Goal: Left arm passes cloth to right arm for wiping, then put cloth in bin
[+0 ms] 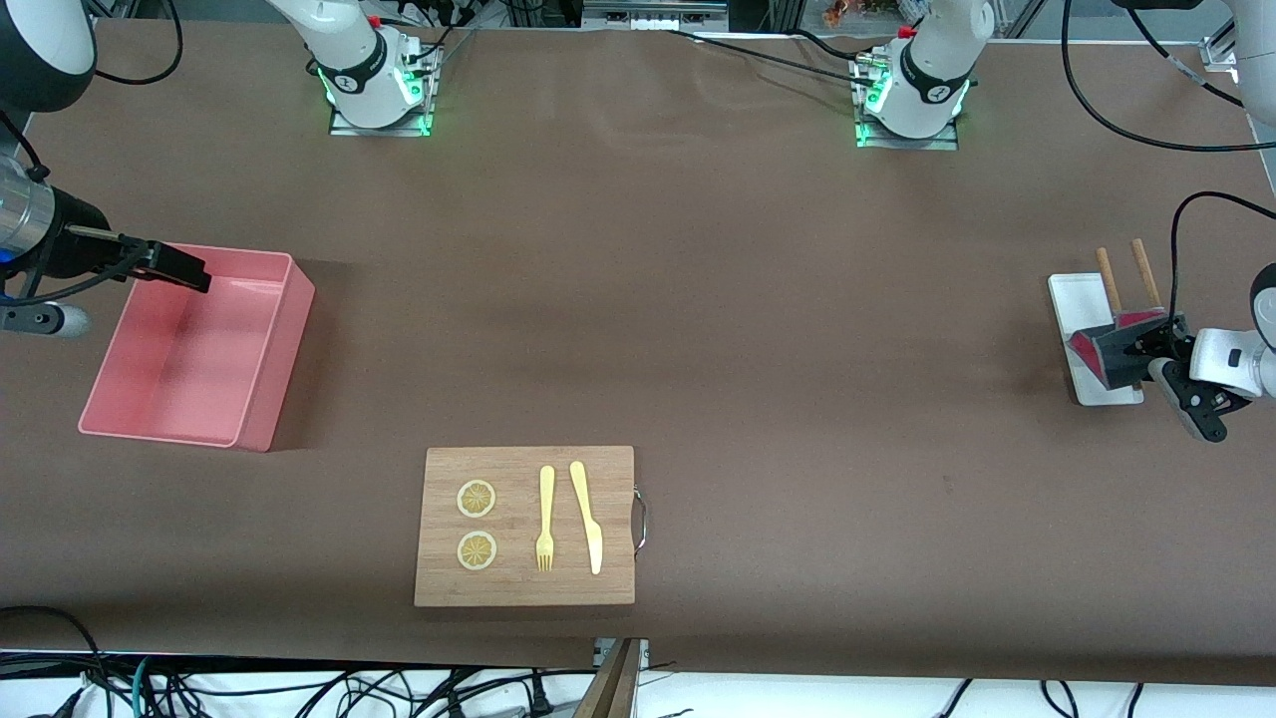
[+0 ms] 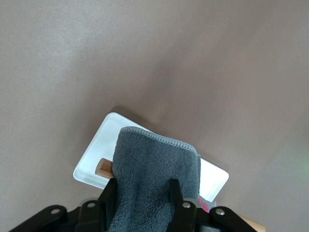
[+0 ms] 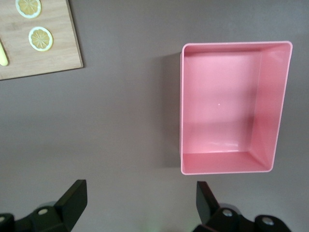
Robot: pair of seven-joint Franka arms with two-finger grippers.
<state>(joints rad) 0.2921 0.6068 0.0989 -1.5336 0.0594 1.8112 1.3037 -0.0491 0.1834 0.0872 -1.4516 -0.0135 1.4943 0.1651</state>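
Left gripper (image 1: 1131,351) was closing on the cloth (image 1: 1102,349), grey face draped, over the white tray (image 1: 1072,299) at the left arm's end of the table, beside two wooden sticks (image 1: 1123,279). Right gripper (image 1: 184,267) waited over the bin (image 1: 264,389), fingers spread wide. Judgement: lift the cloth clear of the sticks first, then carry it toward mid-table, leaving a free edge hanging for the right gripper to grasp.

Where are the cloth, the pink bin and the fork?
the cloth (image 2: 154,179): left wrist view, on its grey face, between the fingers of the left gripper.
the bin (image 3: 219,108): right wrist view, on its bare floor.
the fork (image 1: 546,514): front view, on its handle, on the wooden board.
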